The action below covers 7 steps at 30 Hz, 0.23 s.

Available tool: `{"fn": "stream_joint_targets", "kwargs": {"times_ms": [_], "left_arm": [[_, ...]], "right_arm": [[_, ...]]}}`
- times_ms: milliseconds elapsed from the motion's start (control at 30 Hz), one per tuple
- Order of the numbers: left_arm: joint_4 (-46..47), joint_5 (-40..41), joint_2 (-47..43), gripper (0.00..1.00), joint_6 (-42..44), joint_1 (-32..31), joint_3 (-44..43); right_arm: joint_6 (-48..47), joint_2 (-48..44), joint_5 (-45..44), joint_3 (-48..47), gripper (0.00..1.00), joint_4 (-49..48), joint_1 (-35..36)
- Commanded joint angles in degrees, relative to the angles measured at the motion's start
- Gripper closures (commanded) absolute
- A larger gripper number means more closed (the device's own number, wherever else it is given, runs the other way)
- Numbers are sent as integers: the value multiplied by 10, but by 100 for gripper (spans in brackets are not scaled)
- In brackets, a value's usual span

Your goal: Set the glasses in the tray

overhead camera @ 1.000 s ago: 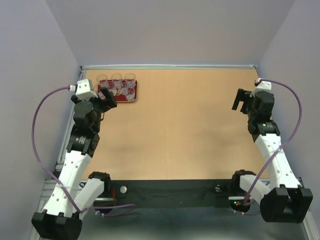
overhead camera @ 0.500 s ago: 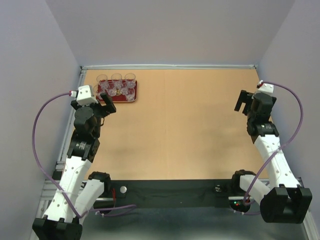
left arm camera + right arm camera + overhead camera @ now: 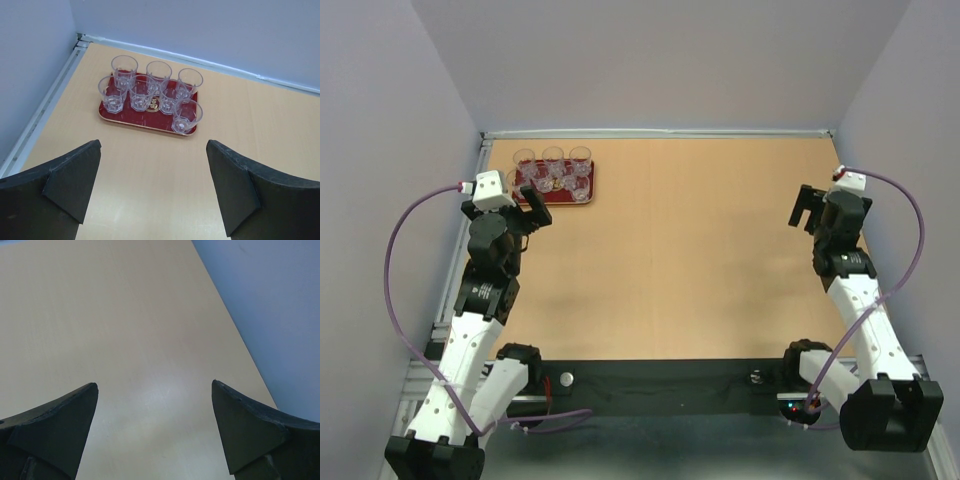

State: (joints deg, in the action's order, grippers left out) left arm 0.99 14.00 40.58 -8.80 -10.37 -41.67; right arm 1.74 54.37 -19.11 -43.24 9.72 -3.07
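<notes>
Above the table [image 3: 700,250], left tool [image 3: 152,150] and right tool [image 3: 155,387] hover, both gaping empty.

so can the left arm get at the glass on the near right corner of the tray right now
Probably yes. The left gripper hangs open just short of the tray, and that glass stands at its near edge with only bare table between.

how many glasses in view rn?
7 glasses, all upright on the red tray at the table's far left corner: three along its far edge, four in the nearer row, the rightmost set slightly nearer. None looks hidden.
</notes>
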Motion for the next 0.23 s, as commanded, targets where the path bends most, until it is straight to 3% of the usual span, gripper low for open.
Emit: {"fn": "stream_joint_targets", "kwargs": {"times_ms": [0,200], "left_arm": [[20,9,-11,1,9,3,5],[20,10,-10,1,10,2,7]], "right_arm": [[-2,-15,-10,8,0,-35,-4],[-4,-23,-10,12,0,-37,-4]]}}
